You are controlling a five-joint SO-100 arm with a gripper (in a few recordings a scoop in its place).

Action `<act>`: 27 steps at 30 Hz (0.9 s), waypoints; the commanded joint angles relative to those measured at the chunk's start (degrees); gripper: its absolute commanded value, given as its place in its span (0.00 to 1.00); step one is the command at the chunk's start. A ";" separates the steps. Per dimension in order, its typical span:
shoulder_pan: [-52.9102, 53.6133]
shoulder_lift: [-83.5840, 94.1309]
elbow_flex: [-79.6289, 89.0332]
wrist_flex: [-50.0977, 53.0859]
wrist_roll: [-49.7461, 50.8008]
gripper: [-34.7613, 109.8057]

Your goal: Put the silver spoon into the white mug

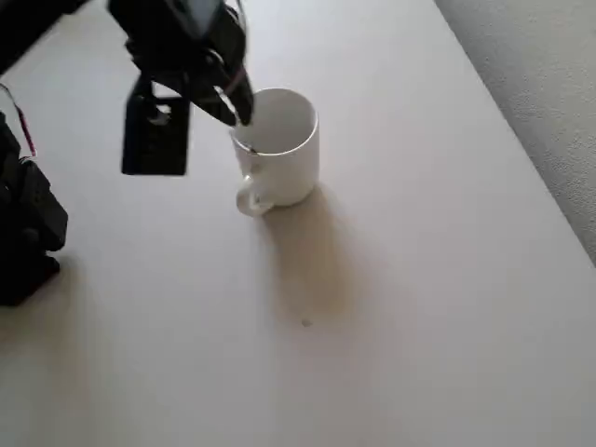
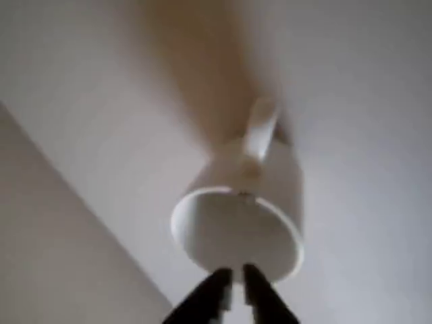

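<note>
A plain indoor room: pale table [image 1: 419, 279] beside textured wall [image 1: 549, 84]

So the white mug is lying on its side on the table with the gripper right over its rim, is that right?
Not quite. The white mug stands upright on the table, its opening facing up, as the overhead view shows. The rest holds: the gripper is right over its rim.

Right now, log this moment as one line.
gripper: over white mug rim, fingers nearly closed | silver spoon: cannot tell | mug: upright on table, handle toward camera in overhead view
</note>
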 commanded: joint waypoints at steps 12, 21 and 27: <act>-2.72 63.98 65.39 -23.82 -15.12 0.23; -2.20 97.21 113.03 -32.43 -25.66 0.23; -1.14 99.05 117.95 -29.44 -25.58 0.23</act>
